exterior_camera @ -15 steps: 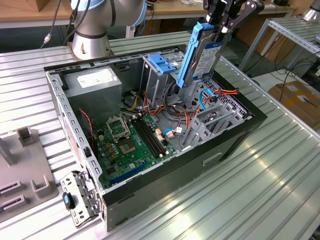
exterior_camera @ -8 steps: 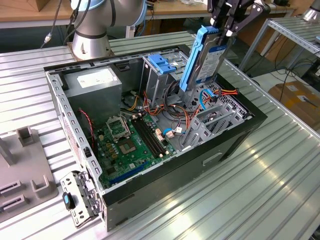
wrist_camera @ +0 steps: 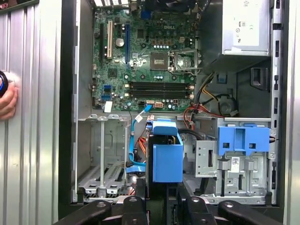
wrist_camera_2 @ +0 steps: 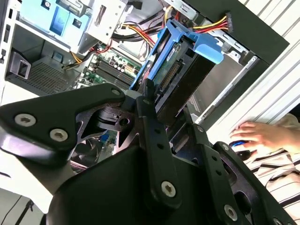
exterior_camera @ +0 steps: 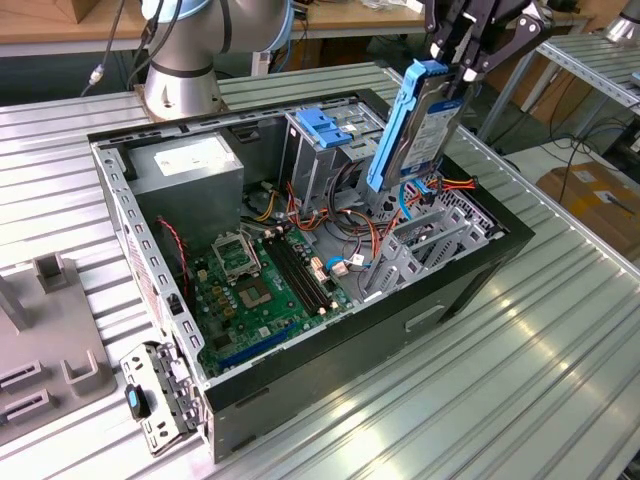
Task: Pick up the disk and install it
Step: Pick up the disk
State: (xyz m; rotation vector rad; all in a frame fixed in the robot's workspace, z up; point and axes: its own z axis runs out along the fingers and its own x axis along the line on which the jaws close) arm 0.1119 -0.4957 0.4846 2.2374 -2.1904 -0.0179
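The disk (exterior_camera: 415, 125) is a silver-grey drive in bright blue carrier rails. It hangs on edge, tilted, above the open computer case (exterior_camera: 480, 275). My gripper (exterior_camera: 455, 72) is shut on its upper end. In both wrist views the black fingers (wrist_camera_2: 149, 117) clamp the disk (wrist_camera_2: 180, 63) from both sides. The first wrist view looks down along the disk (wrist_camera: 166, 157), which hangs over the middle of the case beside an empty metal drive bay (wrist_camera: 101, 159). Its lower end is above the red and orange cables, apart from them.
Inside the case lie a green motherboard (exterior_camera: 255, 285), a grey power supply (exterior_camera: 190, 165) and a drive cage with a blue latch (wrist_camera: 243, 139). A person's hand (wrist_camera_2: 258, 136) rests on the table beside the case. A grey fixture (exterior_camera: 40, 340) sits at the exterior view's left.
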